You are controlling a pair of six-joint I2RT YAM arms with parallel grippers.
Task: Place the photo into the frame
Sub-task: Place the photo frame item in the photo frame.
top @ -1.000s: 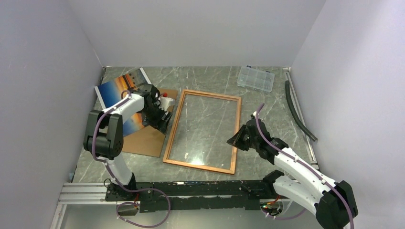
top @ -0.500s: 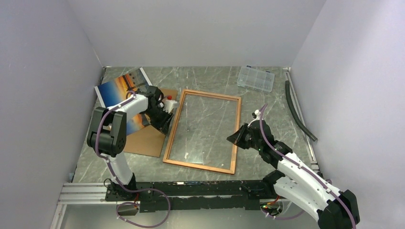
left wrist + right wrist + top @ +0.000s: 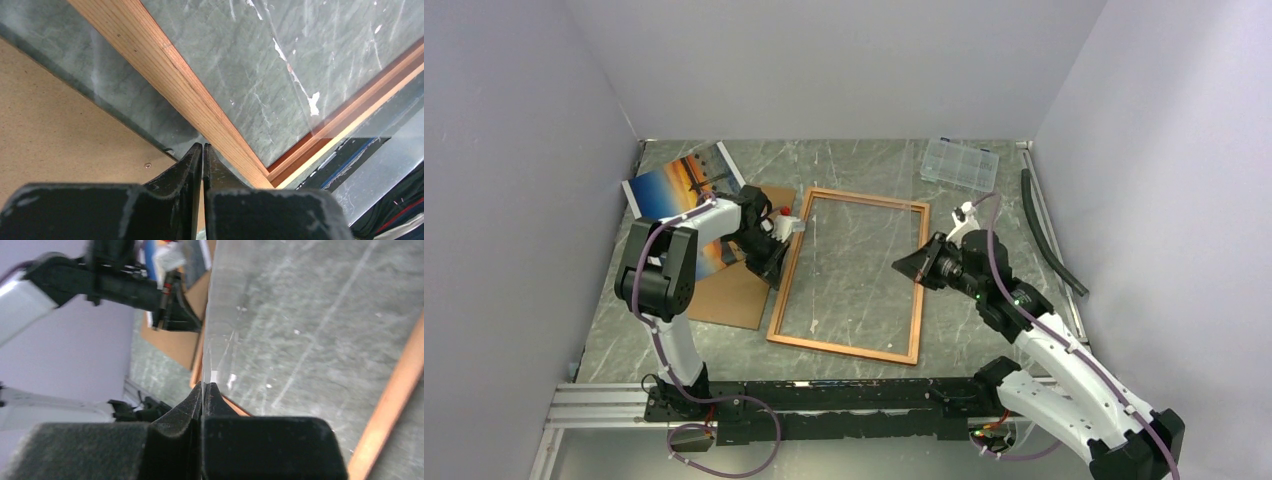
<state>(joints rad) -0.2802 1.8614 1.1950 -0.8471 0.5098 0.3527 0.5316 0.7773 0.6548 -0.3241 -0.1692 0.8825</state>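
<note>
Pinching one clear pane (image 3: 260,315) by its edge, the right pincer (image 3: 202,385) is clamped tight above the right rail of the single frame (image 3: 839,346), which lies flat mid-table. The left pincer (image 3: 202,147), at the left rail, shows only a slit between its fingers; the pane does not sit in it. One photo (image 3: 669,185) lies face up at far left, overlapping one brown backing board (image 3: 729,295). One compartment box (image 3: 961,163) sits far right.

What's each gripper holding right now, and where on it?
Right gripper pinches the clear pane by the edge on its side. Left gripper looks shut and empty, beside the frame rail.
</note>
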